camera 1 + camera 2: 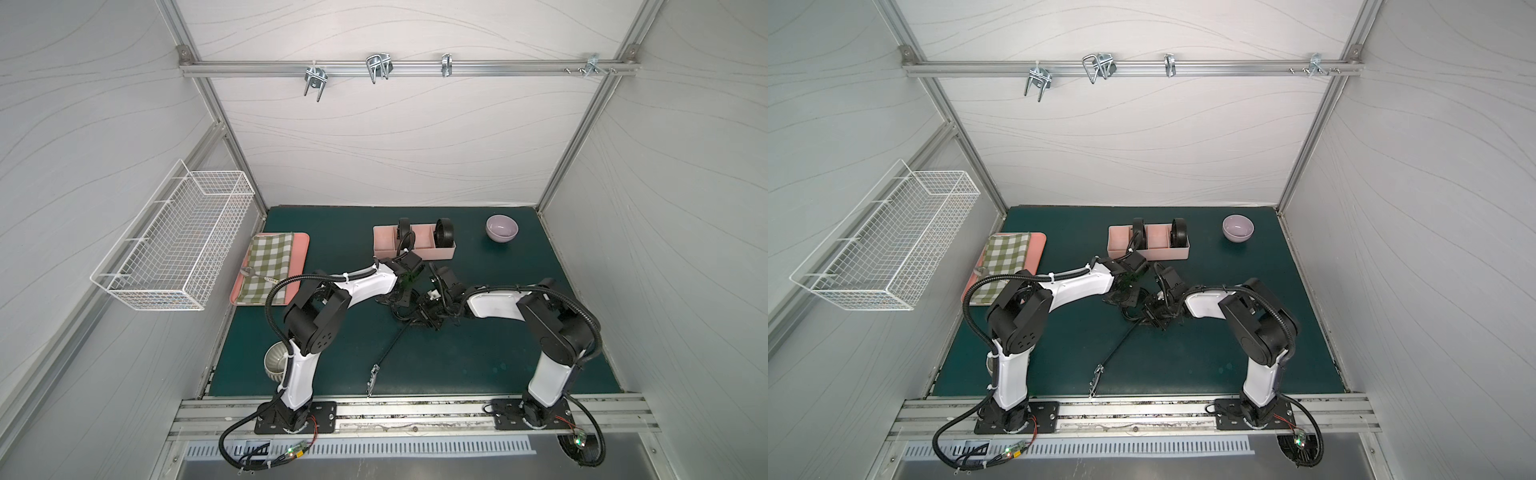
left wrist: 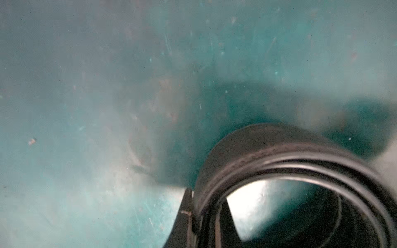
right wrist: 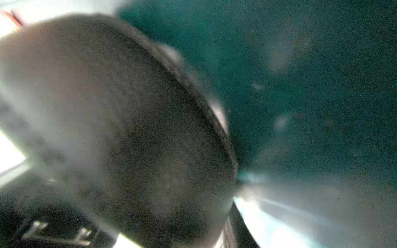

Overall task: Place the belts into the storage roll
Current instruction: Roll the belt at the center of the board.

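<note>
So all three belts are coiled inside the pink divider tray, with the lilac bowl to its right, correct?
Only two coiled belts stand in the pink divider tray. Both top views show the third belt on the green mat in front of it. The lilac bowl is to its right.

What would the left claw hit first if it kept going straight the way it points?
Most likely the green mat. The left claw, pinching the wall of a coiled belt, points down at that mat, and nothing else shows ahead of it. How near the mat lies is hard to judge.
</note>
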Tool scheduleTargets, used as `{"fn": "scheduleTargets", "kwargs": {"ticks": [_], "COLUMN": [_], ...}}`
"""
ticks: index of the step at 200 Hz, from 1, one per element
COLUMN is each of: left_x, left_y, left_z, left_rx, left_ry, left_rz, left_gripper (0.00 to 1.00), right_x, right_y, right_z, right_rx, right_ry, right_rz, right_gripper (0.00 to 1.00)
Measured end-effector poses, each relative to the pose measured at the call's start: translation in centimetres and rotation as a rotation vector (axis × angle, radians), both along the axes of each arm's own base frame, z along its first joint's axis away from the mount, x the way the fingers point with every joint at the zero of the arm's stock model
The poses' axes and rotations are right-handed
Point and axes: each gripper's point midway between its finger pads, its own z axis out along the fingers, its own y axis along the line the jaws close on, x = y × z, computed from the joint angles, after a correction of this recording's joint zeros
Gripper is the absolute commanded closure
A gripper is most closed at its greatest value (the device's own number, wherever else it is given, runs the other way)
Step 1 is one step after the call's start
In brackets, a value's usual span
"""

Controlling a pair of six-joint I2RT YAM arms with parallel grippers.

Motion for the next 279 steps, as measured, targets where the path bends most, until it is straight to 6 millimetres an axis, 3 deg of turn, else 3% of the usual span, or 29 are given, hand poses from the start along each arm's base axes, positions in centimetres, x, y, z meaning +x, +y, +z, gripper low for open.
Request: {"fn": "scheduleTargets", "kwargs": {"ticks": [32, 53, 78, 95, 130, 149, 172, 206, 232, 279], "left_x": [-0.9, -1.1, -2.2, -3.1, -3.4, -4.2, -5.1, -6.7, -7.4, -6.1], "left_y": [0.0, 0.0, 0.4, 1.0, 2.4, 4.0, 5.2, 5.4, 4.8, 2.0], "left_z": [0.3, 0.8, 2.4, 5.8, 16.9, 19.8, 18.5, 12.7, 10.3, 10.9], "left_rx": [-0.018, -0.030, -0.067, -0.124, -0.344, -0.401, -0.372, -0.307, -0.333, -0.439], "left_ry": [0.010, 0.009, -0.001, -0.051, -0.314, -0.403, -0.396, -0.265, -0.220, -0.262], "left_rz": [-0.002, -0.002, 0.000, 0.001, 0.020, 0.028, 0.019, -0.030, -0.060, -0.113], "left_gripper": [1.00, 1.00, 0.74, 0.58, 0.39, 0.35, 0.33, 0.36, 0.38, 0.44], "right_x": [-0.1, -0.2, -0.6, -0.8, -1.3, -1.2, -0.5, 0.1, -0.8, -2.1], "right_y": [-0.2, -0.3, -0.4, -0.7, -2.0, -2.9, -3.2, -3.5, -4.5, -6.9], "right_z": [-0.1, -0.2, -0.3, -0.4, 0.2, 1.1, 3.4, 6.5, 5.4, 2.4], "right_rx": [0.000, -0.004, -0.015, -0.031, -0.110, -0.162, -0.211, -0.280, -0.365, -0.500], "right_ry": [0.012, 0.006, -0.004, -0.024, -0.071, -0.110, -0.188, -0.318, -0.321, -0.241], "right_rz": [0.000, 0.010, 0.047, 0.076, 0.156, 0.224, 0.342, 0.571, 0.734, 0.963], "right_gripper": [0.99, 1.00, 1.00, 1.00, 1.00, 1.00, 1.00, 1.00, 1.00, 1.00]}}
